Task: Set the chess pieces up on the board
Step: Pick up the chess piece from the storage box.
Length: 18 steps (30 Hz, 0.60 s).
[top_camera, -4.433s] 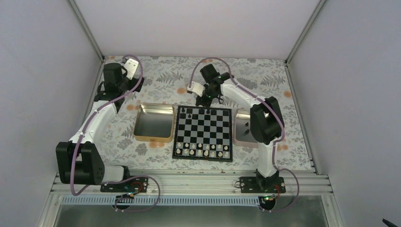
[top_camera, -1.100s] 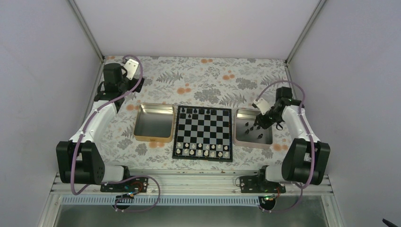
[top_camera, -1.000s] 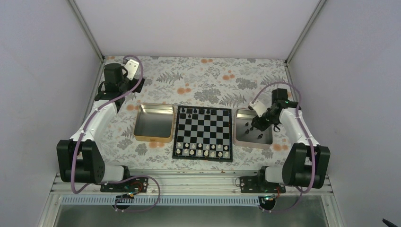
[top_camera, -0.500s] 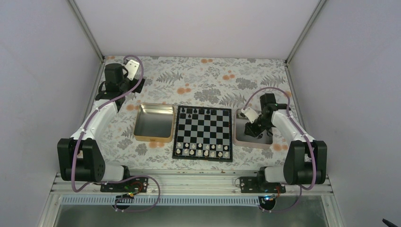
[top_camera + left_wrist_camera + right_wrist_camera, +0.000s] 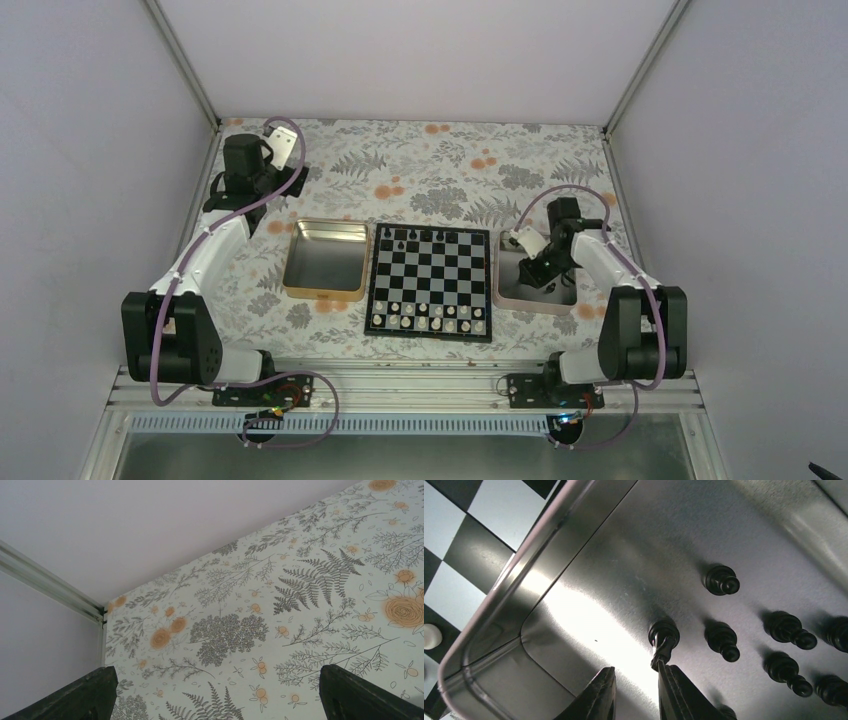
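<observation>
White-and-black left arm extended far-left, black left fingers wide apart; right arm pitched down, right fingers narrowly parted, empty.

Tiny black chess pieces sit in a silver tray; board lies alongside.

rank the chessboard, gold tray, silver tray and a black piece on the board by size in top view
1. black-and-white square chessboard
2. gold rectangular metal tray and silver rectangular metal tray: alike, silver partly hidden by right arm
3. tiny black chess piece on the board
</observation>
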Each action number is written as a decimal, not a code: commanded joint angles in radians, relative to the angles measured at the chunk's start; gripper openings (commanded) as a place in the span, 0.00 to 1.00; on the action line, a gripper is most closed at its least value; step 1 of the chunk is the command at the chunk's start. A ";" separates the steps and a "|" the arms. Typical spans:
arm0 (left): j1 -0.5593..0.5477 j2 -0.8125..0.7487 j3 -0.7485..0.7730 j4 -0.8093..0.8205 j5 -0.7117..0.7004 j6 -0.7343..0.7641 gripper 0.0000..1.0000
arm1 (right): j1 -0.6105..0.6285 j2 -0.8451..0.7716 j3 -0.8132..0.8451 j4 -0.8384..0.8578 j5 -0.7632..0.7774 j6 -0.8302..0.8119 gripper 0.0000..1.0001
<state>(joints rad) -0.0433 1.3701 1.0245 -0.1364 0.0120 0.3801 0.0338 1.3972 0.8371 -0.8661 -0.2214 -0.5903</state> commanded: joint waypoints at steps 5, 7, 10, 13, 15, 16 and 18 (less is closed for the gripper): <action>-0.010 0.000 0.003 0.011 0.008 -0.014 1.00 | 0.010 0.052 0.034 0.033 0.008 0.023 0.25; -0.010 -0.001 0.002 0.012 0.007 -0.014 1.00 | 0.011 0.061 0.041 0.039 0.008 0.021 0.25; -0.011 -0.001 0.001 0.010 0.010 -0.012 1.00 | 0.010 0.079 0.047 0.044 0.010 0.021 0.25; -0.012 -0.002 0.002 0.009 0.011 -0.012 1.00 | 0.010 0.095 0.051 0.046 0.023 0.017 0.24; -0.011 -0.004 0.001 0.009 0.010 -0.010 1.00 | 0.011 0.095 0.052 0.049 0.028 0.017 0.25; -0.011 -0.003 -0.001 0.008 0.011 -0.010 1.00 | 0.011 0.094 0.051 0.049 0.031 0.018 0.25; -0.012 -0.003 0.000 0.007 0.014 -0.010 1.00 | 0.011 0.091 0.050 0.049 0.027 0.018 0.25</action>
<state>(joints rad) -0.0505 1.3701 1.0245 -0.1368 0.0124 0.3801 0.0338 1.4853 0.8654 -0.8291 -0.2039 -0.5758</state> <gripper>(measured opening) 0.999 0.247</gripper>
